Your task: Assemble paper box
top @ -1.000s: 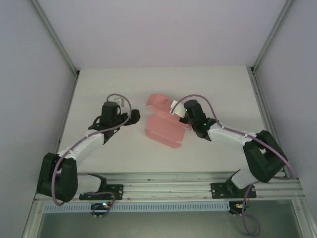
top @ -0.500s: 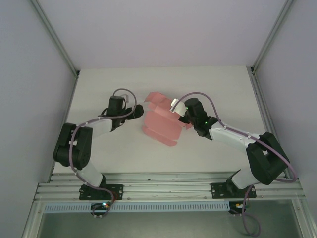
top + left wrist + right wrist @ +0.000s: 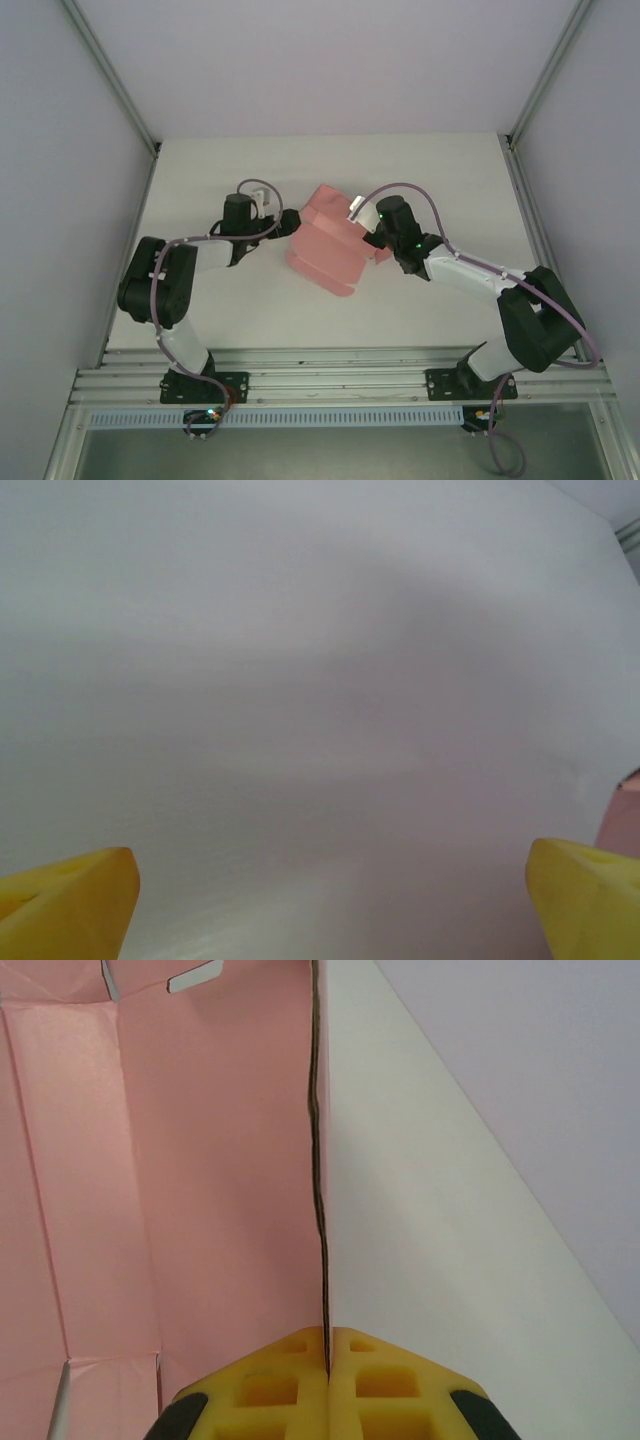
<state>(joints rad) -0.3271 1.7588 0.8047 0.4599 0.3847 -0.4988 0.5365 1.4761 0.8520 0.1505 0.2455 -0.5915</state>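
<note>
The partly folded pink thin-card paper box (image 3: 325,248) sat mid-way across the white table (image 3: 440,180), between the 2 arms. The right gripper (image 3: 327,1338) pinched 1 upright panel edge-on. The left gripper (image 3: 288,222), spread wide, hovered just beside the box's free left side.

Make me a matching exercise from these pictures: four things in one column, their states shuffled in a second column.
1. pink thin-card paper box
2. left gripper, yellow fingers
3. right gripper, yellow fingers
4. white flat table

A. shut on a card edge
B. lies under the card
C. open, nothing between its fingers
D. partly folded, walls raised

Pairs: 1-D, 2-C, 3-A, 4-B
</note>
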